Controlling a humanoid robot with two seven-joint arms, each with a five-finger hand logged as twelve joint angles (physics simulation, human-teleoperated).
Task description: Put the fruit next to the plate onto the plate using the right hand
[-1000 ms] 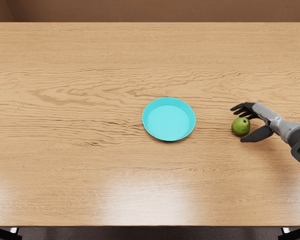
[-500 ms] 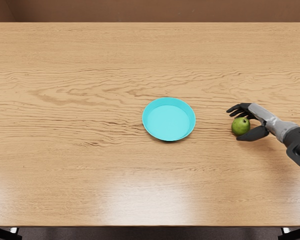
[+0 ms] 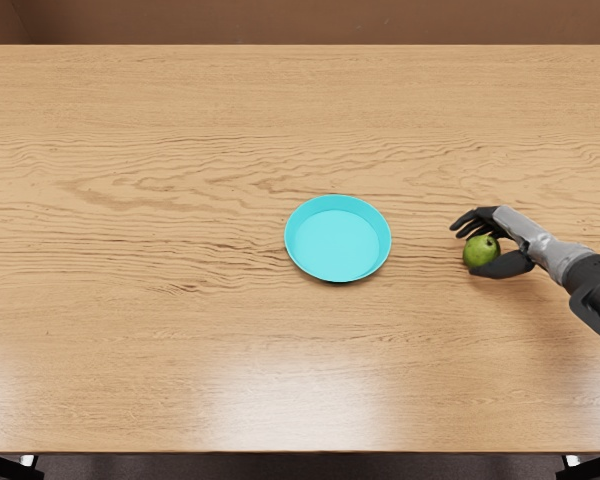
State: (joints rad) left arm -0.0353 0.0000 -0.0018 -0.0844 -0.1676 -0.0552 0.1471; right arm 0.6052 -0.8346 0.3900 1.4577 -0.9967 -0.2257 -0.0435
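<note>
The fruit (image 3: 480,251) lies on the table right of the plate (image 3: 290,241), and the right hand (image 3: 504,242) is curled around it, so a weak grip may let it roll away.

Wooden table (image 3: 180,150) with turquoise plate (image 3: 338,240) near centre, green fruit (image 3: 479,251) to its right

The right arm comes in low from the right edge; its right hand (image 3: 504,241) closes on the fruit (image 3: 480,251), fingers (image 3: 467,221) curled above, thumb below
</note>
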